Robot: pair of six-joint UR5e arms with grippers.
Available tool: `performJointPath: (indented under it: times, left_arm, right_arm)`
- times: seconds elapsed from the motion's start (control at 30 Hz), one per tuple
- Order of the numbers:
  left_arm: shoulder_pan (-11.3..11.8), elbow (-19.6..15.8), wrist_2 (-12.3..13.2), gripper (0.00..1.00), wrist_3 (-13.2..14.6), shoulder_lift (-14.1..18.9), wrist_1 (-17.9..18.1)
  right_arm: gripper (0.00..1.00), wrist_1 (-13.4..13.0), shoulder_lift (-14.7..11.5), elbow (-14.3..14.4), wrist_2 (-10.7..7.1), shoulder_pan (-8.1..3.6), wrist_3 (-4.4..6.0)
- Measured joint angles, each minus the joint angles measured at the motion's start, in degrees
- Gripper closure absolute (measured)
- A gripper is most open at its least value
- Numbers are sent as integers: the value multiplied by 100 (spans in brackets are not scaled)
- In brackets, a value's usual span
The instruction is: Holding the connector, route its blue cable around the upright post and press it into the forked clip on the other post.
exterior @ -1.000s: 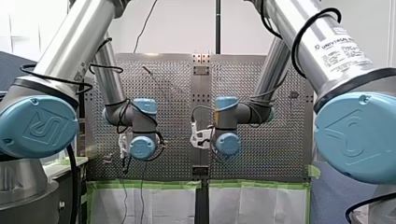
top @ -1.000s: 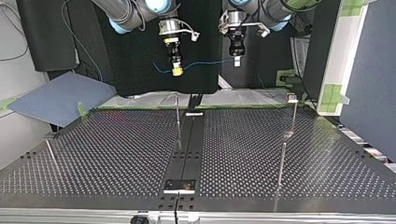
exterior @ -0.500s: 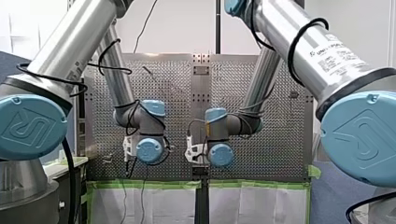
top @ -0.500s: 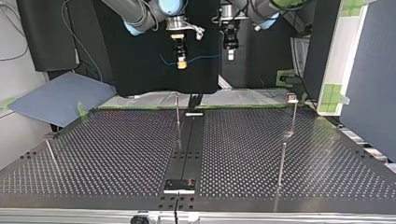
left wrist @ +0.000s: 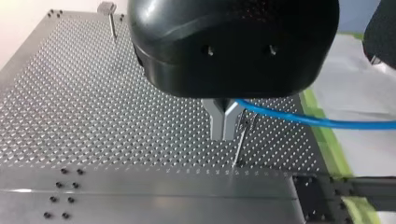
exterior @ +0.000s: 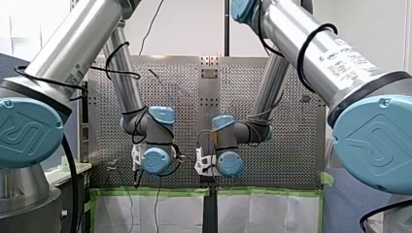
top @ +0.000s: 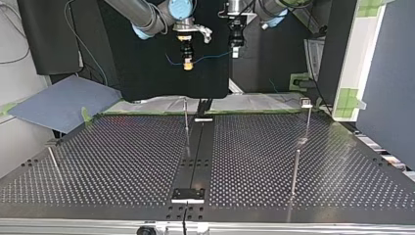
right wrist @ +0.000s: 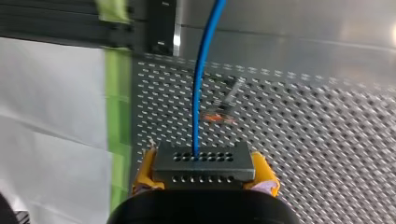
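While hanging high over the perforated table [top: 122, 161], clamping the grey connector [right wrist: 204, 161] with my right gripper [right wrist: 204, 173] and pinching its blue cable [right wrist: 201, 84] with my left gripper [left wrist: 224, 135].

In the front view, a white label [exterior: 347, 57] on the silver tube of my right arm [exterior: 301, 41] reads "UNIVERSAL ROBOTS". The finer lines printed under it are too small to read. The big blue joint caps, one on my right arm [exterior: 374, 143] and one on my left arm [exterior: 24, 131], each carry a raised logo mark.
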Motion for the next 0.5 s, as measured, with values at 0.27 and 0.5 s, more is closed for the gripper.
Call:
performJointPath:
  times: [0.27, 0.5]
  left_arm:
    - [326, 69, 63, 100, 18, 344, -234]
    - [672, 202, 316, 100, -33, 713, -486]
  right_arm:
    - [100, 347, -406, -132, 168, 13, 114]
    - [100, 414, -774, -215, -22, -51, 129]
